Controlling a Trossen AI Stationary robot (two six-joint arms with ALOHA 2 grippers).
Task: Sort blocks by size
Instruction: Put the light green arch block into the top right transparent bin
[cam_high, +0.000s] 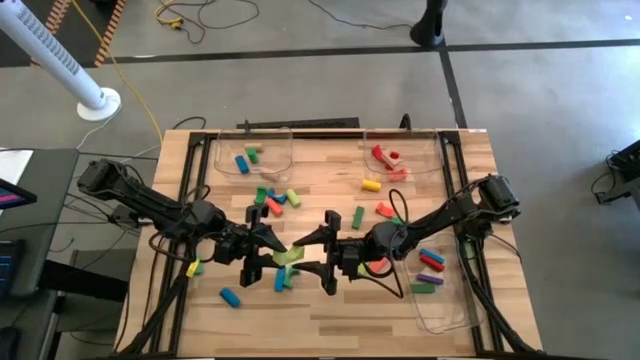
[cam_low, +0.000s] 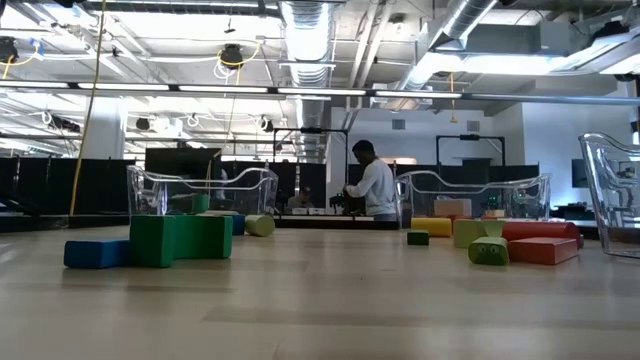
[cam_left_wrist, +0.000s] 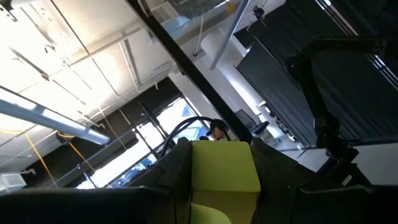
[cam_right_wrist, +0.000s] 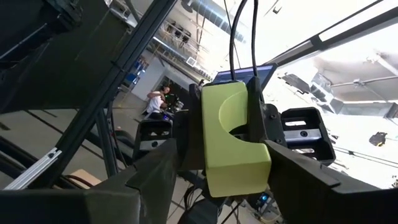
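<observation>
We're over a light wooden table on a grey shop floor, blocks scattered around center, open wood toward 6 o'clock. Our left gripper pinches the lime-green arch block mid-table; the right gripper has its fingers spread around it.

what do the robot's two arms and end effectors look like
Both arms are matte black, built of slim jointed links with bulkier housings at the joints. The left arm and right arm each trail dark cables along the links. The left end effector and right end effector each end in two dark, wedge-shaped angular fingers. No coloured markings are legible on them.
</observation>
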